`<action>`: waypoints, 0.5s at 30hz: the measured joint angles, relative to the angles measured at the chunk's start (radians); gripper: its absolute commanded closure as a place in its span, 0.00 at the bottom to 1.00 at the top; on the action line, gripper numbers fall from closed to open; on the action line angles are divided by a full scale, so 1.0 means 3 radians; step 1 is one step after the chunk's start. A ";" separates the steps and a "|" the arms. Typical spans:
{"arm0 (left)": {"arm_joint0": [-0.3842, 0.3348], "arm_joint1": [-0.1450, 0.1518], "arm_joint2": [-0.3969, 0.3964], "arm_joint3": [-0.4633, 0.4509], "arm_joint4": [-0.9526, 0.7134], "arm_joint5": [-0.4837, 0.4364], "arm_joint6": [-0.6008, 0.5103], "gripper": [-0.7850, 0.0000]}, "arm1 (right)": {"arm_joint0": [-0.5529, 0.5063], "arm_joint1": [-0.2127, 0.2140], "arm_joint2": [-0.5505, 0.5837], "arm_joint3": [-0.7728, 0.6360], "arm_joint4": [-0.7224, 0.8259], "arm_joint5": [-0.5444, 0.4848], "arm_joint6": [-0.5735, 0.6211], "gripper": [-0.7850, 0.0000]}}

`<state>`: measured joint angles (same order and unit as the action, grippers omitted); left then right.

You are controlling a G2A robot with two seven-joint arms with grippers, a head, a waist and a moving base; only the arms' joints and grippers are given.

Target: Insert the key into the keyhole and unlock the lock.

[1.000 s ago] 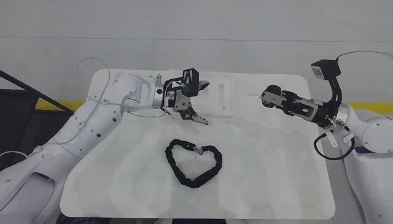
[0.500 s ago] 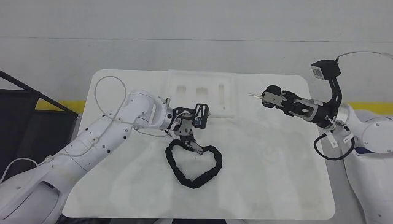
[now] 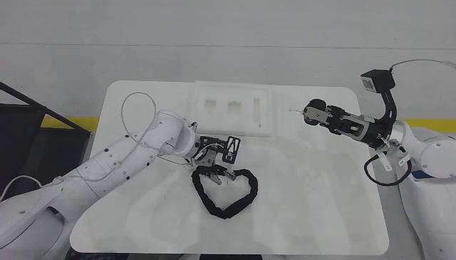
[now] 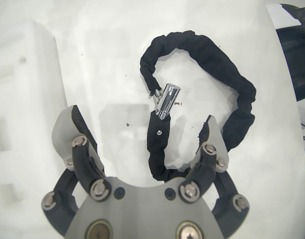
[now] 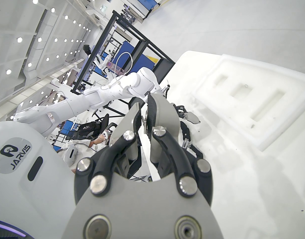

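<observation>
**Task stage: early.** The key (image 3: 293,110) had not yet met the keyhole. The lock (image 4: 168,98) (a short chrome cylinder joining the two ends of a black sleeved chain (image 4: 217,59)) lay shut on the table (image 3: 320,210), left of centre and just near of a white foam tray (image 3: 267,117). Judging from this layout, the whole sequence was left to do: steady the cylinder, carry the key across, insert it and turn it.

**Left gripper** (image 4: 142,120): It sat low over the far left part of the chain loop, pointing down at the table. Its fingers were wide apart and gripped nothing. One stretch of chain ran between them, and the cylinder lay just beyond their tips. The arm came in from the near left with its elbow bent.

**Right gripper** (image 3: 306,110): It was held above the table's far right, well apart from the lock, and pointed left. Its fingers were close together, clamped on a thin metal piece, taken to be the key, whose tip projected leftward.
</observation>
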<state>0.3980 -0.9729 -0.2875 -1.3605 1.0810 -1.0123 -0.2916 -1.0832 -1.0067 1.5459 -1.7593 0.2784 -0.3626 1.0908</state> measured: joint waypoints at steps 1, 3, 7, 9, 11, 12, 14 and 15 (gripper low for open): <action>-0.0025 0.0003 0.0050 -0.0011 -0.0006 0.0000 0.0015 0.00 | 0.0000 0.0000 0.0000 0.0000 0.0000 0.0000 0.0000 1.00; -0.0036 0.0005 0.0072 -0.0017 -0.0010 0.0000 0.0025 0.00 | 0.0000 0.0000 0.0000 0.0000 0.0000 0.0000 0.0000 1.00; -0.0032 0.0004 0.0063 -0.0016 -0.0009 0.0000 0.0024 0.00 | 0.0000 0.0000 0.0000 0.0000 0.0000 0.0000 0.0000 1.00; -0.0032 0.0004 0.0063 -0.0016 -0.0009 0.0000 0.0024 0.00 | 0.0000 0.0000 0.0000 0.0000 0.0000 0.0000 0.0000 1.00; -0.0032 0.0004 0.0063 -0.0016 -0.0009 0.0000 0.0024 0.00 | 0.0000 0.0000 0.0000 0.0000 0.0000 0.0000 0.0000 1.00; -0.0032 0.0004 0.0063 -0.0016 -0.0009 0.0000 0.0024 0.00 | 0.0000 0.0000 0.0000 0.0000 0.0000 0.0000 0.0000 1.00; -0.0021 0.0004 0.0050 -0.0022 -0.0013 0.0022 0.0038 0.00 | 0.0000 0.0000 0.0000 0.0000 0.0000 0.0000 0.0000 1.00; 0.0011 0.0007 0.0013 -0.0038 -0.0037 0.0096 0.0097 0.00 | 0.0000 0.0000 0.0000 0.0000 0.0000 0.0000 0.0000 1.00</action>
<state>0.4012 -0.9708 -0.2836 -1.3719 1.0699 -0.9835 -0.2626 -1.0832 -1.0067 1.5459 -1.7593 0.2784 -0.3626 1.0908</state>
